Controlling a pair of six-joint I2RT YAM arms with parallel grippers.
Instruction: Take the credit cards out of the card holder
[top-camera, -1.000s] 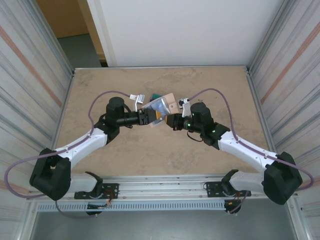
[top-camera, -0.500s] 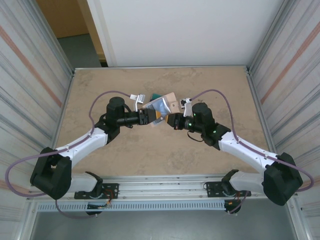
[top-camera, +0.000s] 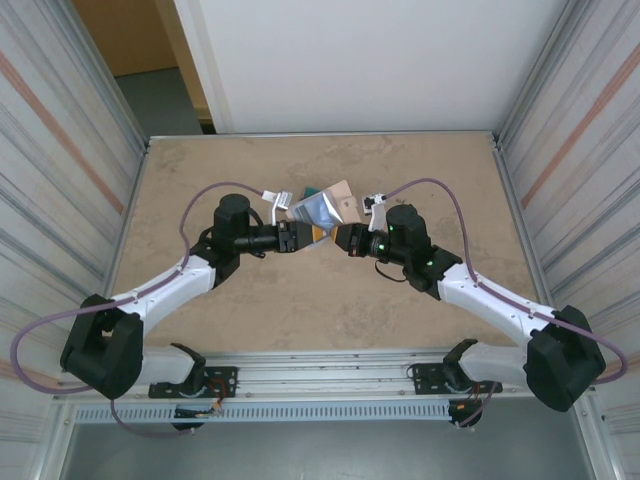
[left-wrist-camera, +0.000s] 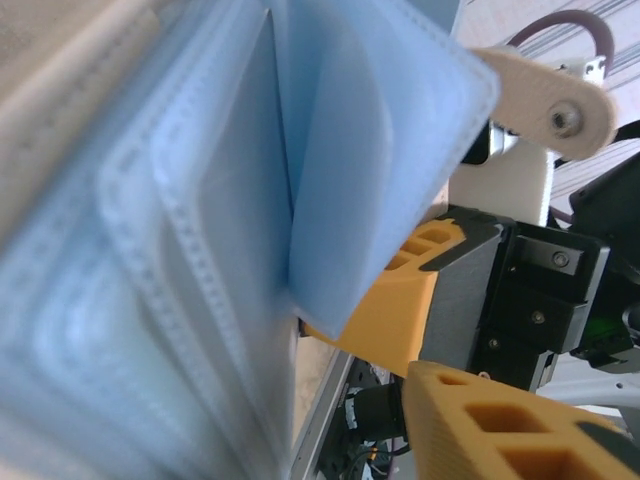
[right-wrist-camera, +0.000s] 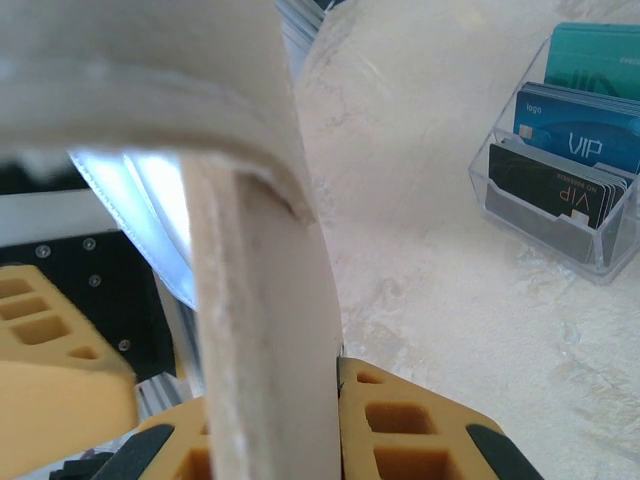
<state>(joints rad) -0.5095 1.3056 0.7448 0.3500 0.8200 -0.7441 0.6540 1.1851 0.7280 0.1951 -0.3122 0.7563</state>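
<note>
While both arms hold the card holder (top-camera: 322, 208) up off the desk (top-camera: 250, 310) near its centre, it has tipped since a second ago. The tan flap has swung up and away toward the far wall, the pale blue inside faces more upward, and the whole thing sits a touch further from the bases. On the tan outer flap the right claw (top-camera: 340, 238) pinches tight, with a pad on either side in the right wrist view. From the other side the left claw (top-camera: 304, 234) grips the blue inner leaves, which are blurred right against its camera. This reads as the holder being spread open so the pockets show. No card is seen leaving it, and I can't tell if any pocket is loaded. The teal, blue and dark credit cards (right-wrist-camera: 575, 140) stand in a clear tiered stand (right-wrist-camera: 545, 225) on the desk just beyond the holder, apart from both claws. The desk has a sandy mottled top and an aluminium rail (top-camera: 330, 365) along the near edge. Around it are ribbed panels (top-camera: 60, 150) left and right, a white wall (top-camera: 370, 60) behind, and a wood-coloured opening top left.
</note>
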